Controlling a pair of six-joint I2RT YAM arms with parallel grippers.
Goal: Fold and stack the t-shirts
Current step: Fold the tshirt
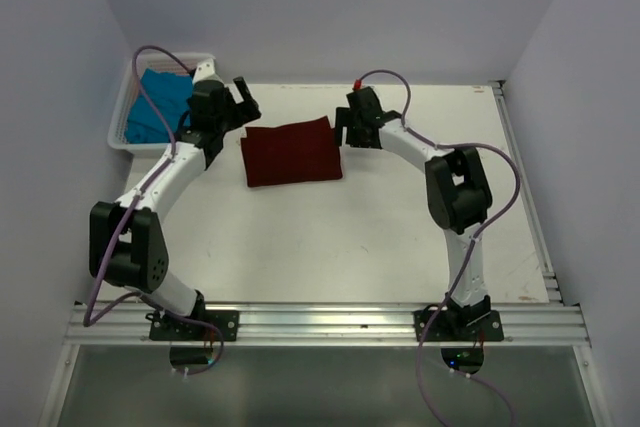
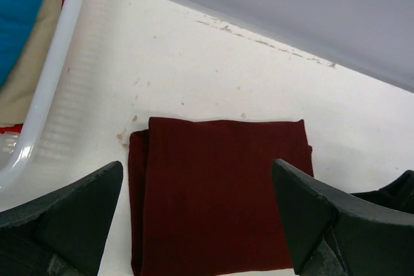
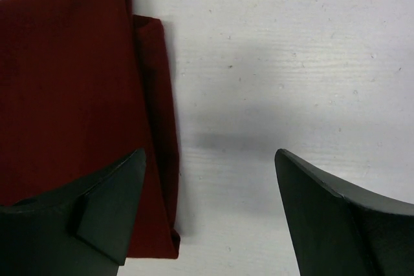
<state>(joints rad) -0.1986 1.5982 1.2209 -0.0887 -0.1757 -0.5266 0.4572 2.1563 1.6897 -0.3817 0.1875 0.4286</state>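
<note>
Dark maroon-red cloth t-shirt [image 1: 291,152] lies folded on the white table [image 1: 400,237]; left gripper [image 1: 243,97] and right gripper [image 1: 345,132] flank it, jaws spread wide, holding nothing.

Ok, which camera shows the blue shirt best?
The top camera. There the blue shirt lies mostly in view inside the white basket. The left wrist camera catches only a corner of it at the picture's top left; the right wrist camera shows none, just the red shirt.
</note>
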